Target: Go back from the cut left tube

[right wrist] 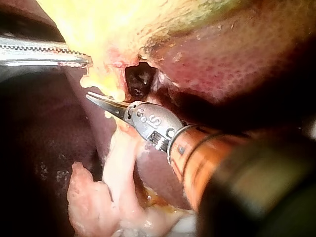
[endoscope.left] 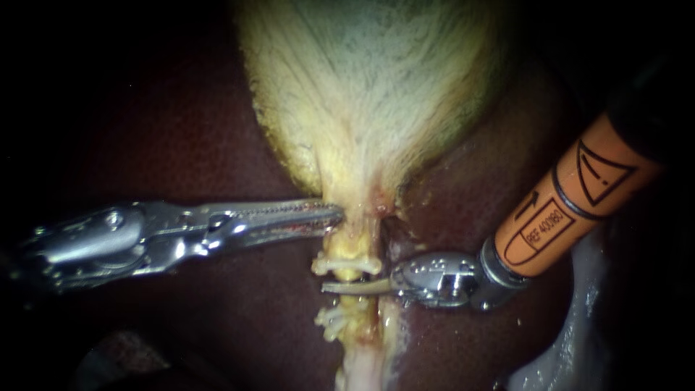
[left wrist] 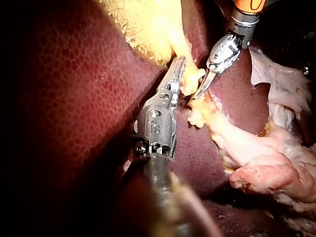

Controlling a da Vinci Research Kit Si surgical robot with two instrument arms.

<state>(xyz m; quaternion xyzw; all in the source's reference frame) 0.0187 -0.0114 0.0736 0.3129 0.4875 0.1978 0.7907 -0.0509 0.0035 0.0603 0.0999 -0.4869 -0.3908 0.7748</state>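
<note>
Resting at the cut tube (endoscope.left: 352, 245)
Right instrument (endoscope.left: 333, 287), claw clenched and empty; left instrument (endoscope.left: 337, 214), claw grasping the gallbladder (endoscope.left: 369, 87).

Left instrument (endoscope.left: 337, 215): polished silver metal, jointed body with round pivot pins. Right instrument (endoscope.left: 333, 288): silver end effector with thin curved blades, orange sleeve (endoscope.left: 572, 199) bearing black ring, arrow and triangle marks, black shaft (right wrist: 266, 197).

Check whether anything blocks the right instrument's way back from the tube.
Nothing visible does. The right instrument lies, jaws shut, across the tube; behind it, along its shaft, shows only liver. The left instrument is on the tube's far side, out of that path.
</note>
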